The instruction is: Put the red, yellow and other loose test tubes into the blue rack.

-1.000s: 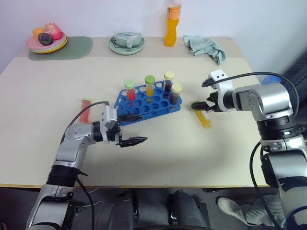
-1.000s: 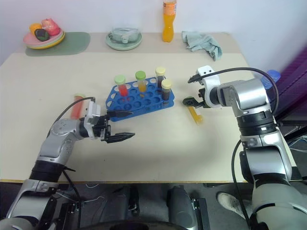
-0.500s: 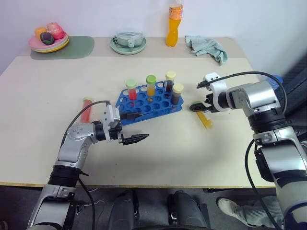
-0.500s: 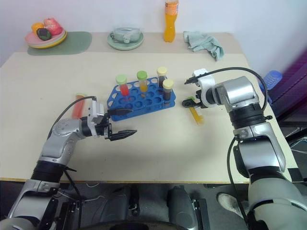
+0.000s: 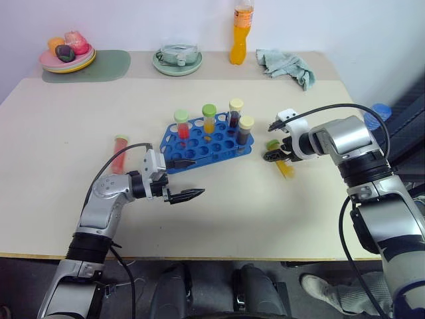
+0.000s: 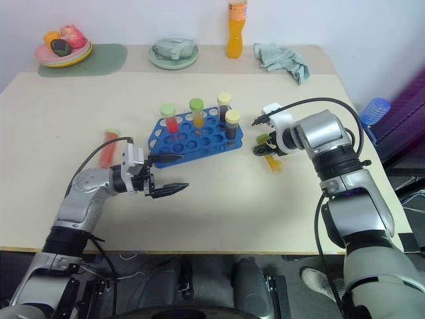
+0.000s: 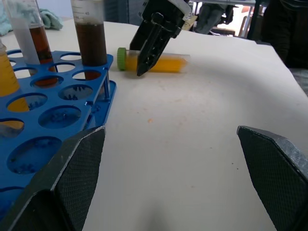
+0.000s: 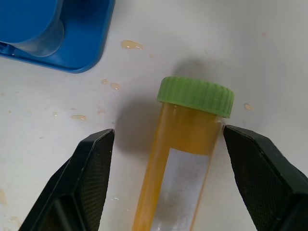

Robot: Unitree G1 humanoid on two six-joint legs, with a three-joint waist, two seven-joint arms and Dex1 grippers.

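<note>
Two loose tubes left flat on the worktop point(image 5: 60, 126): yellow tube point(image 8: 185, 159), right of the blue rack point(image 5: 207, 142), straddled by spread right hand point(image 5: 275, 154) for pickup; red tube point(image 5: 119, 153) far left; left hand point(image 5: 184, 178) spread, idle nearby.
</note>
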